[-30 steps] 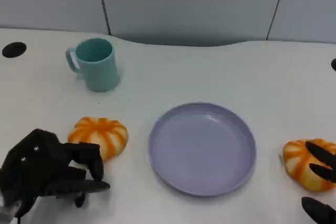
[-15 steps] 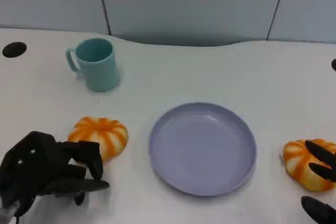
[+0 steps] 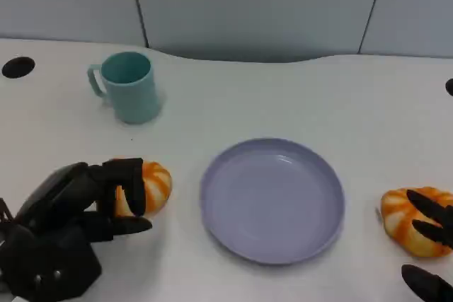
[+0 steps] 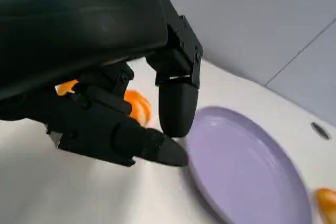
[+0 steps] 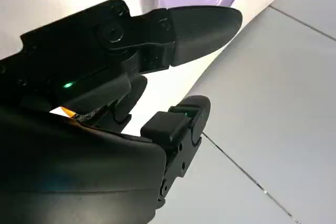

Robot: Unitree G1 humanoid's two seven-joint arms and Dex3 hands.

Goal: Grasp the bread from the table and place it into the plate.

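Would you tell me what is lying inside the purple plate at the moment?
Nothing is inside the purple plate: its whole surface shows bare. Both orange breads sit on the table, one partly covered by the left robot hand, one beside the right robot hand.

an office or lab test bench: a white desk (image 3: 297,97) with cable grommet holes (image 3: 18,67), backed by grey partition panels (image 3: 248,5).

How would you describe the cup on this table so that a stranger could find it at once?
Start from the wide purple plate in the middle of the white table. Look to the far left corner beyond it, past the orange bread at the left robot hand. There stands the cup: the one upright, teal thing, with a handle.
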